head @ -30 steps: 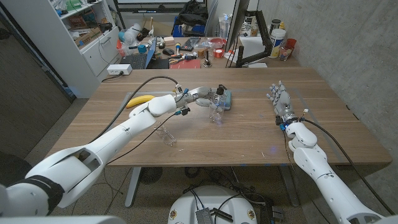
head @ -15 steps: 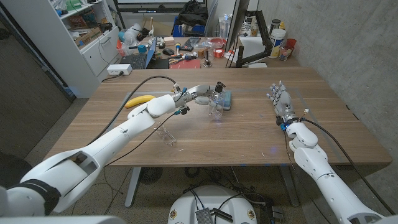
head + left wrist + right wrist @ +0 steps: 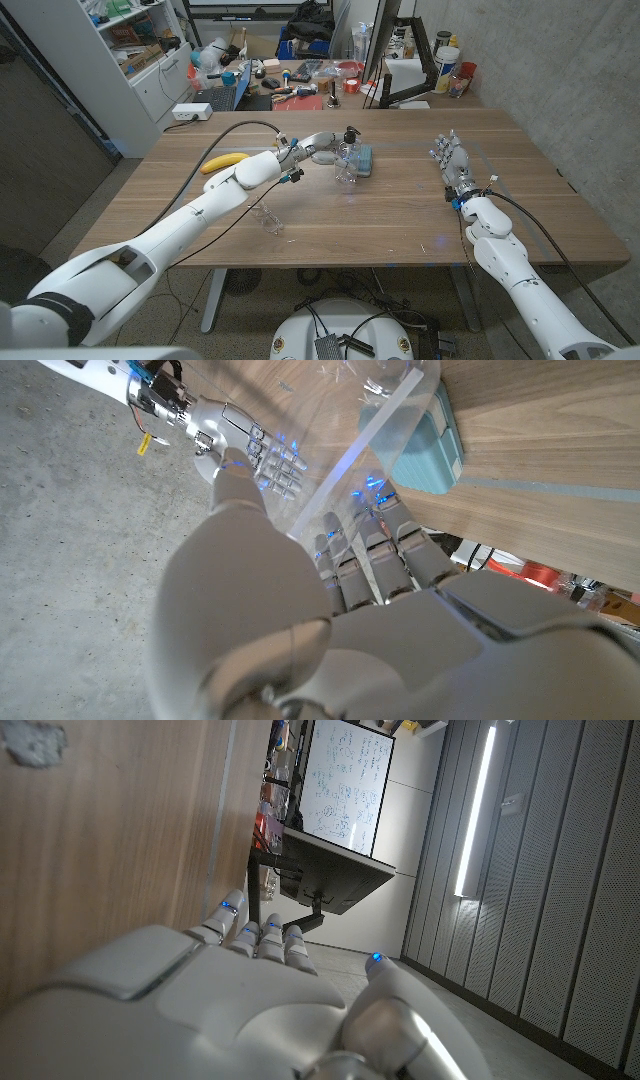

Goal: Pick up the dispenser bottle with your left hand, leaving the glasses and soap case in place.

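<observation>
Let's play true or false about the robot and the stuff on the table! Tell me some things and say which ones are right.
1. The left hand holds the clear dispenser bottle. True.
2. The banana lies in the right hand. False: it lies on the table, beside the left arm; the right hand holds nothing.
3. The teal soap case sits right behind the bottle. True.
4. The glasses sit on top of the soap case. False: they lie on the table, nearer the robot, by the left arm.
5. The right hand grips the bottle too. False: it stays far off to the side.
</observation>
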Controlling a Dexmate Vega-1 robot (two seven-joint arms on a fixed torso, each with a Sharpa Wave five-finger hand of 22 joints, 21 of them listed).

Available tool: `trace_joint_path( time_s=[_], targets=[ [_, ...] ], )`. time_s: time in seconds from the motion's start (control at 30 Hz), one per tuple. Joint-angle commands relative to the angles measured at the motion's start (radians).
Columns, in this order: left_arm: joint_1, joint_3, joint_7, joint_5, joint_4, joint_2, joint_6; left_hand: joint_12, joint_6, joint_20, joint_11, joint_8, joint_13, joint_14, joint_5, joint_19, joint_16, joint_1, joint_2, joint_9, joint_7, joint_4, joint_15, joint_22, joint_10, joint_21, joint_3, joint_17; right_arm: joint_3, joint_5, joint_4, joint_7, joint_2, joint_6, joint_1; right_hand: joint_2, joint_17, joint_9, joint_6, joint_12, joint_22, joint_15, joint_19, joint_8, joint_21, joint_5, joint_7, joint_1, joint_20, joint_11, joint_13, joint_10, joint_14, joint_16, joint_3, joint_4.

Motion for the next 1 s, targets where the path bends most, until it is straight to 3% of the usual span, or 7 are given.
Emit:
trace_joint_path(
  time_s=[0.03, 1.0],
  targets=[
    [0.009, -0.016, 0.026, -0.009, -0.01, -0.002, 0.008, -0.005, 0.003, -0.021, -0.034, -0.003, 0.005, -0.006, 0.002, -0.004, -0.005, 0.027, 0.05, 0.003, 0.012, 0.008, -0.139, 0.002, 0.04, -0.003, 0.001, 0.002, -0.001, -0.001, 0.0, 0.001, 0.0, 0.001, 0.003, 0.03, 0.002, 0.003, 0.006, 0.003, 0.003, -0.004, 0.002, 0.008, -0.004, 0.003, 0.006, 0.006, -0.076, 0.002, 0.005, 0.001, 0.006, 0.001, -0.004, -0.002],
    [0.042, -0.057, 0.085, -0.044, -0.003, -0.019, -0.039, -0.015, 0.017, -0.026, -0.035, -0.008, 0.006, 0.005, 0.0, -0.002, -0.01, 0.023, 0.061, 0.005, 0.011, 0.017, -0.142, 0.003, 0.053, -0.005, -0.005, 0.002, -0.004, -0.005, -0.002, -0.005, 0.003, 0.001, 0.003, 0.03, 0.002, 0.003, 0.006, 0.003, 0.004, -0.005, 0.008, 0.008, -0.019, 0.004, 0.005, 0.007, -0.076, 0.001, 0.005, 0.002, 0.006, 0.001, -0.009, -0.003]
  ],
)
